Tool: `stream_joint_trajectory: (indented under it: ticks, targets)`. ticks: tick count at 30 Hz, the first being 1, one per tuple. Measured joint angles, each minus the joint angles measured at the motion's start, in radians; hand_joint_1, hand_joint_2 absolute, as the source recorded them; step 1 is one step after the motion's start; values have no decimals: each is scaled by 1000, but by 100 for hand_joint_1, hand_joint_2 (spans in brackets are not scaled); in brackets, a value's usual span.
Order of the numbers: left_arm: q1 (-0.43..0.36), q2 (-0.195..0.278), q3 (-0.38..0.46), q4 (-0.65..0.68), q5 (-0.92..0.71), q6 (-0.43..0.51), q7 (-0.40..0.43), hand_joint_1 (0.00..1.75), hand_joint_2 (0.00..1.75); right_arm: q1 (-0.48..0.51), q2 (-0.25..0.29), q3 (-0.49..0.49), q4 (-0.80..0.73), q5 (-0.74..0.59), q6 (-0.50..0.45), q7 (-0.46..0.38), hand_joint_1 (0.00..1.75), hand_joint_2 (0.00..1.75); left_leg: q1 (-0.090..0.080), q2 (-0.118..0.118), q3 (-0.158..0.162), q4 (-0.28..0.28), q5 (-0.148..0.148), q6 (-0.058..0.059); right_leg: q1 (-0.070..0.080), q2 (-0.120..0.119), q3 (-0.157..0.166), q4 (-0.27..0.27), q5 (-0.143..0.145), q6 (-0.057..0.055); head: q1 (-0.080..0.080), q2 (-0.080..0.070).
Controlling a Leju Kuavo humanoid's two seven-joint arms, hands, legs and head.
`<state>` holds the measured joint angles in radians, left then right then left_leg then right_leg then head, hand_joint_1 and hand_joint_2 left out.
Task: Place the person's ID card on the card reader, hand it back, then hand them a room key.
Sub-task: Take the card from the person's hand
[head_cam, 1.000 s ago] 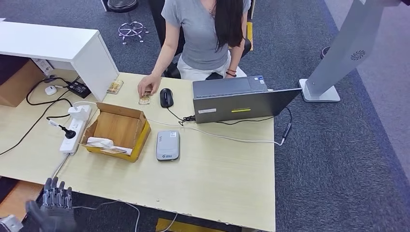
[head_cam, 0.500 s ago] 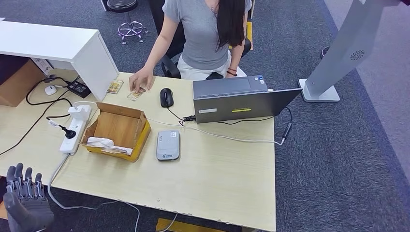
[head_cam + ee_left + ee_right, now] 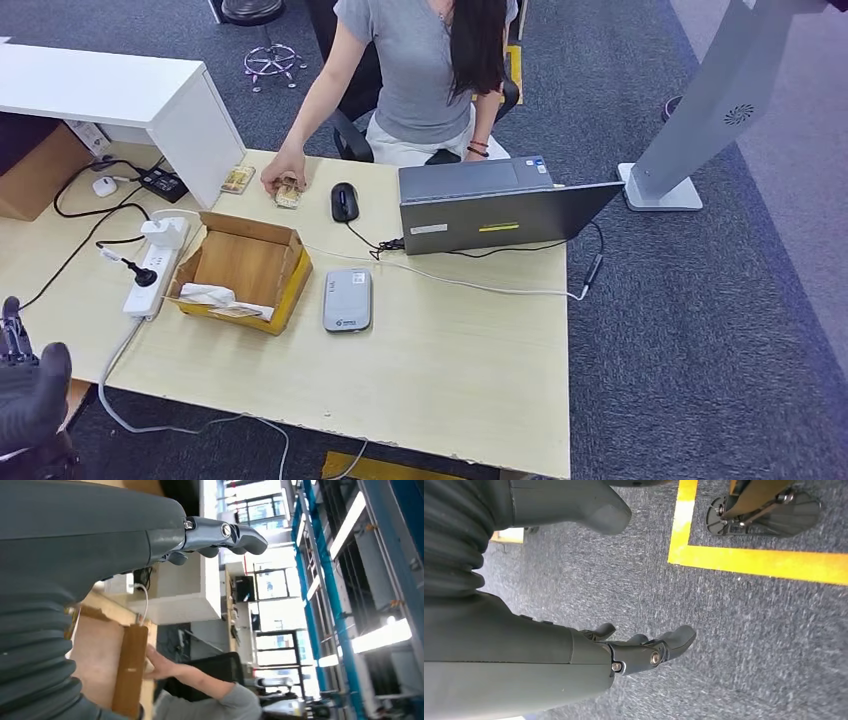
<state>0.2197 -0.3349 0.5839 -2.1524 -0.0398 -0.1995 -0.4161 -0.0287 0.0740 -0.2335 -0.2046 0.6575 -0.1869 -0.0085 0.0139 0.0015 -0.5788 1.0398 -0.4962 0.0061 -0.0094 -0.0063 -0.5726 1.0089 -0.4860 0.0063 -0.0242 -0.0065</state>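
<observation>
Left hand (image 3: pixel 30 395) raised at the near-left corner of the worktop (image 3: pixel 450 370), fingers apart and holding nothing.
The right hand (image 3: pixel 639 650) hangs beside the body over grey carpet, fingers loosely spread, also holding nothing. Mid-worktop sit an open cardboard box (image 3: pixel 240 270) and, just beside it, the grey card reader (image 3: pixel 347 299). At the far edge the person's hand (image 3: pixel 283 172) rests on the ID card (image 3: pixel 289 193), next to a black mouse (image 3: pixel 343 201). Likely risks: the long reach could clip the box or power strip (image 3: pixel 157 265), and a thin flat card may slip from the fingers.
</observation>
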Motion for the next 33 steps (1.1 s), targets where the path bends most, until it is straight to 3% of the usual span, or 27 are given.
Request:
stream_joint_trajectory:
  ticks: [3,7,10,14,25,28,33]
  targets:
    - [-107,27,-12,3,-327,93,33,0,175,-5,0,0,0,41,16,-5,0,175,0,0,0,0,2,0,0,-1,-1,0,1,0,0,0]
    - [-303,93,-89,65,-887,284,169,0,175,-18,0,0,1,98,33,-16,0,175,0,-1,0,0,5,-1,0,-1,0,0,5,-1,0,0]
    - [-426,157,-165,142,-1139,362,254,0,175,-23,0,0,2,126,39,-20,0,175,0,-1,-1,0,7,-1,0,0,0,1,6,-1,0,0]
    - [-501,205,-225,202,-1181,380,277,0,175,-23,0,0,2,133,41,-20,0,175,0,1,-1,0,7,-1,0,2,-1,1,6,0,0,0]
    - [-525,242,-262,246,-1191,382,281,0,175,-23,0,0,3,140,41,-20,0,175,0,1,-3,0,6,-1,0,2,-3,0,5,0,0,0]
    - [-546,253,-275,264,-1280,379,317,0,175,-24,0,0,3,148,44,-19,0,175,0,1,-3,0,6,-1,0,2,-3,0,5,0,0,0]
    - [-674,301,-317,399,-1483,362,412,0,175,-29,0,0,3,171,55,-10,0,175,0,0,-3,0,8,-1,0,1,-3,1,7,-1,0,0]
